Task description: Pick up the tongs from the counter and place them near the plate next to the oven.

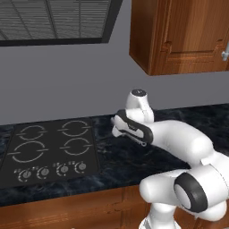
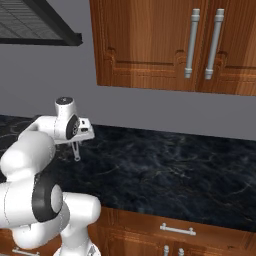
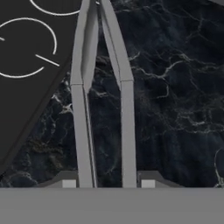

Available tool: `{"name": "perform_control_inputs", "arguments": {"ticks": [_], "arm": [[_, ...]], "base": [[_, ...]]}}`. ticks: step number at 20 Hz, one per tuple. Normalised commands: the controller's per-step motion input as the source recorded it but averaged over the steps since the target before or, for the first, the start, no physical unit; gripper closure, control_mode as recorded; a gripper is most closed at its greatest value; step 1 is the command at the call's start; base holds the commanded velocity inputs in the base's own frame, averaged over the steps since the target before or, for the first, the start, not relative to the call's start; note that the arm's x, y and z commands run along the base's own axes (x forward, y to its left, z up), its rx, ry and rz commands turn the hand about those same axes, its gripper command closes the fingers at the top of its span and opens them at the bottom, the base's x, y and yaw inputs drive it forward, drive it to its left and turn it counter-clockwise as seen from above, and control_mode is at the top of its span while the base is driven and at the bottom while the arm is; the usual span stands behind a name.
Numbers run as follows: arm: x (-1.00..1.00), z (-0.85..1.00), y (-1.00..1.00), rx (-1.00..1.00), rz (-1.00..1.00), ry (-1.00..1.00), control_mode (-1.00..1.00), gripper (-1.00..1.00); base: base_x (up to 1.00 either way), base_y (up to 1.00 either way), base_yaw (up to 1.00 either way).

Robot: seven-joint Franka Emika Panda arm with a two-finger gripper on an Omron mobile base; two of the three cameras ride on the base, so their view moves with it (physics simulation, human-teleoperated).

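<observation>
Nearest in the hand view: the gripper (image 3: 108,183) has its two dark tips pressed in from either side on the tongs (image 3: 103,109), pinching both long grey arms between them, so the tongs run crosswise to the gripper's line of sight. That grip probably squeezes the two arms toward each other, which keeps the tool from swinging or slipping during transport. Under the tongs in this view is the black veined counter (image 3: 175,109), apparently with a gap beneath, so they look lifted rather than resting, though contact at the far tip is hard to judge. Upper left of the same view, the cooktop (image 3: 26,65) edge with white burner rings lies just beside the tongs' line. In the right base view the gripper (image 2: 76,142) sits low over the counter (image 2: 165,170) with the tongs (image 2: 76,151) showing as a thin grey sliver, hard to read there. In the left base view the hand is hunched over the counter (image 1: 134,156) just right of the cooktop (image 1: 49,150), wrist bent down. Farther back: grey wall, wooden upper cabinets (image 2: 165,45), range hood (image 1: 53,20). My read: pick is done, carry toward the plate by the oven comes next.
</observation>
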Motion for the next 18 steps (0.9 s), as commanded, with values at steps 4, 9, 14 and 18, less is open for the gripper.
{"name": "perform_control_inputs", "arguments": {"ticks": [4,9,14,18], "arm": [[-0.13,0.49,-0.26,-0.03,0.09,0.01,-1.0,1.0],[-0.18,0.5,-0.24,0.0,0.11,0.0,-1.0,1.0],[-0.22,0.47,-0.19,0.0,0.17,0.0,-1.0,1.0],[-0.23,0.27,-0.1,0.0,0.06,0.0,-1.0,1.0]], "base": [[0.0,0.0,0.0],[0.0,0.0,0.0],[0.0,0.0,0.0],[0.0,0.0,0.0]]}}
